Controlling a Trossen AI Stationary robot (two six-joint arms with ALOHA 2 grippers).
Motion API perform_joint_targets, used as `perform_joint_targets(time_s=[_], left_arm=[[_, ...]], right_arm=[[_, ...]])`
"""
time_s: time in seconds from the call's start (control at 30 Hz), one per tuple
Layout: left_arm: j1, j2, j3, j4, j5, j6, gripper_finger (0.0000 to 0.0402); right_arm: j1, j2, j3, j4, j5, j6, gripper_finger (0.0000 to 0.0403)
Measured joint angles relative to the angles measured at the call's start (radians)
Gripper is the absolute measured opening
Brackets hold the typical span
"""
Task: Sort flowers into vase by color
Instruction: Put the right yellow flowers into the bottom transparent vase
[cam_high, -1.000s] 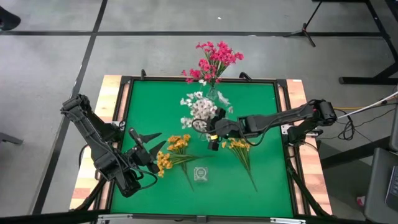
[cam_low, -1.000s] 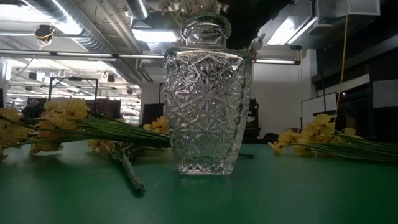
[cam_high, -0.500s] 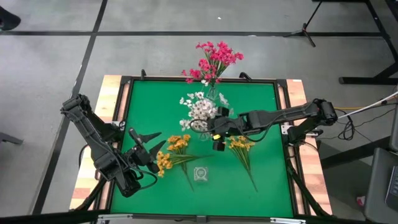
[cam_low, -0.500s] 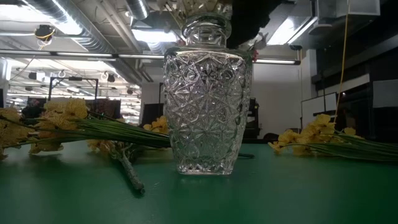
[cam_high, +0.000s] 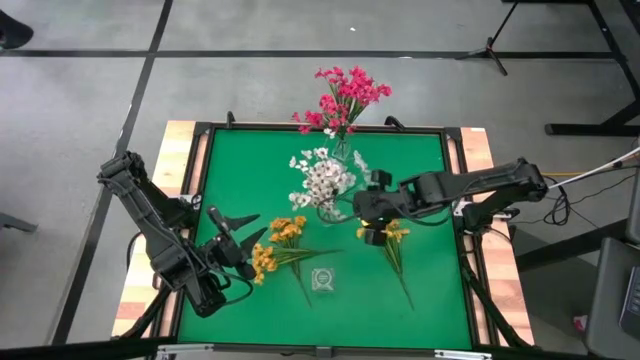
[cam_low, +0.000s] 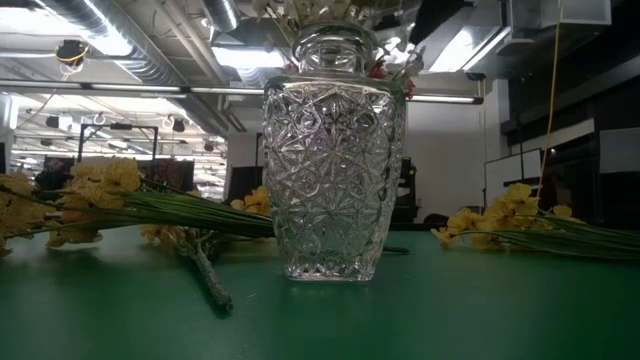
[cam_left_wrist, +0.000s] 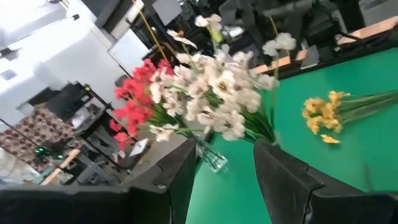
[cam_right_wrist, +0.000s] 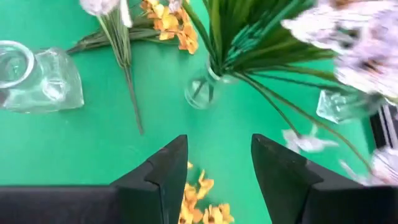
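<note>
Leftmost, left arm: waits over the front-left part of the green mat (cam_high: 420, 170), left gripper (cam_high: 232, 232) with its fingers spread and nothing between them; the left wrist view shows the two dark fingers (cam_left_wrist: 283, 180) apart with bare mat in the gap.

Next, loose yellow sprigs (cam_high: 275, 250): lying flat on the mat just beside the left gripper, blossoms toward it, stems running right. In the low view they lie at the left, stems (cam_low: 190, 210) passing behind the big glass.

Empty vase (cam_high: 323, 281): cut glass, upright near the front centre of the mat, beside the stem ends of the yellow sprigs. It fills the middle of the low view (cam_low: 333, 150).

White flowers (cam_high: 322, 178): a bunch standing in a clear vase (cam_high: 332, 210) at the mat's centre; stems enter its neck (cam_right_wrist: 202, 93).

Pink flowers (cam_high: 345, 98): a bunch standing in a second vase (cam_high: 341, 150) at the back centre of the mat, behind the white bunch.

Right gripper (cam_high: 368, 236): just right of the white bunch's vase, above the blossom end of the second yellow lot. Its fingers (cam_right_wrist: 280, 180) stand parted and hold nothing; mat and a few yellow blossoms show between them.

Second yellow sprigs (cam_high: 395, 255): flat on the mat right of centre, blossoms under the right gripper, stems running toward the front edge.

Right arm: reaches in from the right edge of the table.
</note>
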Motion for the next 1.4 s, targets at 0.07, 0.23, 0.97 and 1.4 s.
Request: perform_joint_targets(time_s=[0.07,0.23,0.97,1.4], left_arm=[[-0.007,0.0,0.0,0.005,0.04,0.0,0.0159],[-0.054,0.0,0.0,0.031,0.252,-0.007,0.0159],[-0.191,-0.001,0.001,0.136,0.415,-0.254,0.0159],[-0.19,-0.002,-0.029,0.136,0.371,-0.252,0.0159]], right_arm=[[0.024,-0.015,0.011,-0.045,0.006,0.037,0.0177],[0.102,-0.069,0.013,-0.178,0.023,0.214,0.0177],[0.449,0.032,-0.414,0.014,-0.025,1.195,0.0177],[0.439,0.04,-0.58,0.221,-0.235,1.188,0.0212]])
